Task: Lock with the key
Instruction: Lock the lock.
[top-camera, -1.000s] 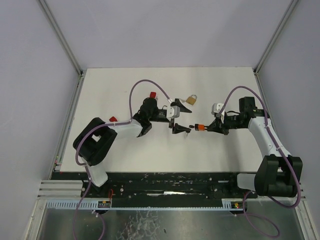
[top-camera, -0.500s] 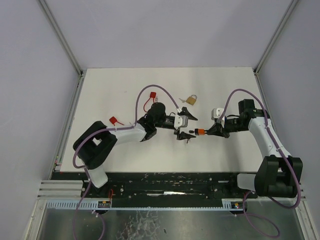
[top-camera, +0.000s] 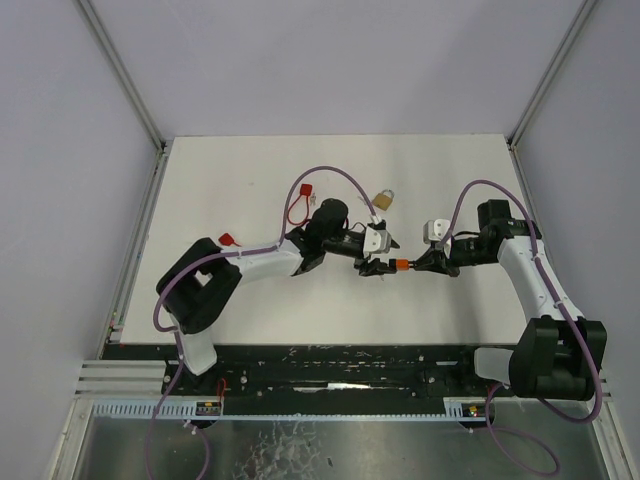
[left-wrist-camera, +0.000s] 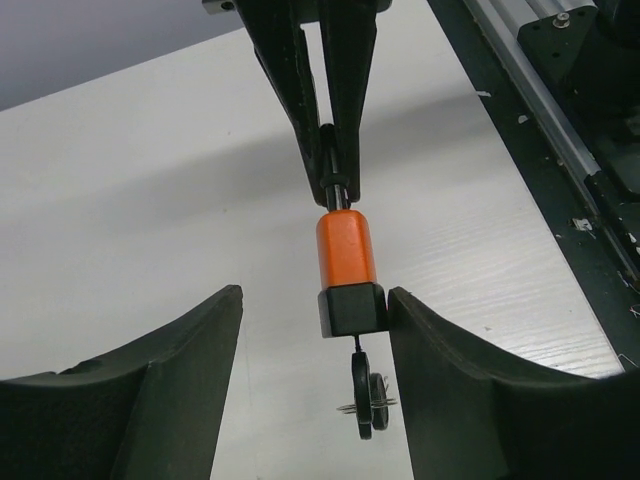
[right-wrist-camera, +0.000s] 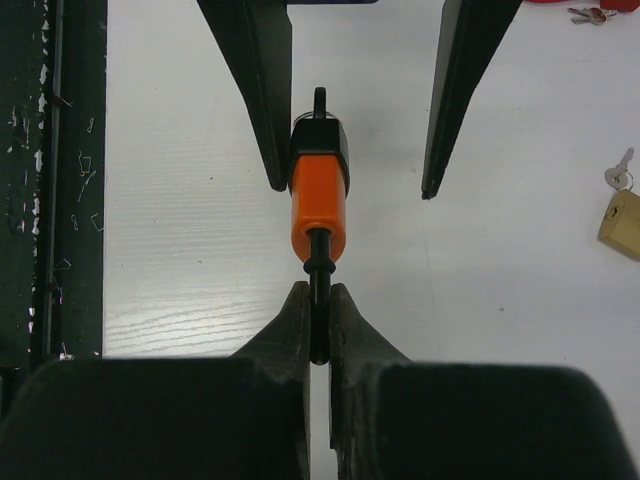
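A brass padlock (top-camera: 382, 199) and a red looped cable seal (top-camera: 300, 200) lay on the white table (top-camera: 250, 300), beyond the grippers. The right gripper (right-wrist-camera: 318, 300) was pinched shut on the shackle of the orange-and-black padlock. The left gripper (left-wrist-camera: 315, 295) stood partly open astride its black end, where seemingly a small key (left-wrist-camera: 365, 395) hung.

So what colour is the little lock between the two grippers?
Orange lock, black end cap; best in left wrist view.
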